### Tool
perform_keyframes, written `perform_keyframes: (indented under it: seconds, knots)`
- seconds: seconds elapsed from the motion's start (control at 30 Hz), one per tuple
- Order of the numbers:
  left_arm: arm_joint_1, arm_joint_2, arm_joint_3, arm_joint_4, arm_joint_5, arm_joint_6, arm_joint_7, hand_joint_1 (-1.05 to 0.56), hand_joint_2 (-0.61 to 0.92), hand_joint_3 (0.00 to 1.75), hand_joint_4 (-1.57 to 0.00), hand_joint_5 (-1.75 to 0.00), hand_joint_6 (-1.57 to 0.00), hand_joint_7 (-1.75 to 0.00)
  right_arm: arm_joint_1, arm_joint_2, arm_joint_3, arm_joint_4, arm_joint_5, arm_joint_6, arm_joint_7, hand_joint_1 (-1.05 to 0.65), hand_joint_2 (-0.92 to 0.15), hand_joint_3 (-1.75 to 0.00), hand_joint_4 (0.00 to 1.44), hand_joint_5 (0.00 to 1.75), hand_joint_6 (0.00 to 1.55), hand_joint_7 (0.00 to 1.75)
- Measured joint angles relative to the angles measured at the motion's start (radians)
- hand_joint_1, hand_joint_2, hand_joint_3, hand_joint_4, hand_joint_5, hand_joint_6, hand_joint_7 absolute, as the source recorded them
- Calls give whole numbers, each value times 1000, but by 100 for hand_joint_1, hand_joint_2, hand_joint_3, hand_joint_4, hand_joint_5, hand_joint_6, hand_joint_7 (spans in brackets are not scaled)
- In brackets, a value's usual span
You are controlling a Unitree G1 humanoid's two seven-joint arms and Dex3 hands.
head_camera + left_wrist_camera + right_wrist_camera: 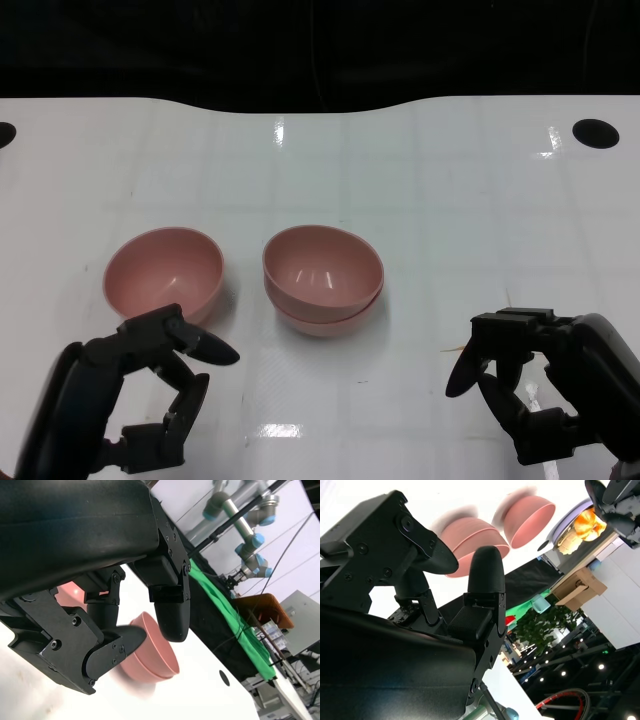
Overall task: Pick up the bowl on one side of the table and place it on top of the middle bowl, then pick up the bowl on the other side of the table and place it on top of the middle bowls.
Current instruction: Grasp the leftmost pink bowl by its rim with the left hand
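White and glossy, the counter (400,180) runs back to a dark edge, and we take the stacked pair of pink bowls (323,277) at its middle as our landmark. One bowl already nests inside the other there, so we judge the first half of the task done. The remaining single pink bowl (164,273) sits upright just beside the stack on our left side, apart from it, waiting to go on top.

Our left hand (150,400) hovers just short of that single bowl, on the near side of it, fingers spread and holding nothing; we read this as a reach being lined up on the near rim. Our right hand (535,385) hangs well away from the stack on the opposite side, fingers nearly closed and empty, kept clear so the stack stays unobstructed for the coming placement.
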Motion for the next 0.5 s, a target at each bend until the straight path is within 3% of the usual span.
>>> perform_keyframes:
  seconds: [0.07, 0.2, 0.33, 0.43, 0.5]
  knots:
    - [-6, 15, 14, -12, 42, 2, 11, -15, 73, 41, -64, -108, -83, -37, 0, 7, -1, -1, -2, 17, 2, -7, -17, -166, 97, 175, 79, 159]
    - [-8, 35, 30, -81, 135, 47, 19, -22, 82, 14, -61, -93, -80, -19, 1, 12, -1, -4, -4, 51, 8, -6, -17, -165, 97, 175, 78, 162]
    - [-9, 40, 28, -134, 260, 127, 24, -38, 87, 3, -58, -73, -73, -5, 1, 12, -1, -8, -6, 75, 16, -6, -16, -165, 97, 175, 77, 165]
    - [-14, 47, 26, -167, 348, 183, 24, -42, 88, 2, -56, -71, -69, -3, 1, 12, 0, -11, -9, 89, 24, -6, -16, -166, 97, 175, 77, 166]
    - [-26, 59, 19, -185, 405, 231, 16, -42, 87, 1, -40, -62, -60, -1, 2, 12, 0, -16, -9, 100, 30, -6, -16, -165, 97, 175, 76, 168]
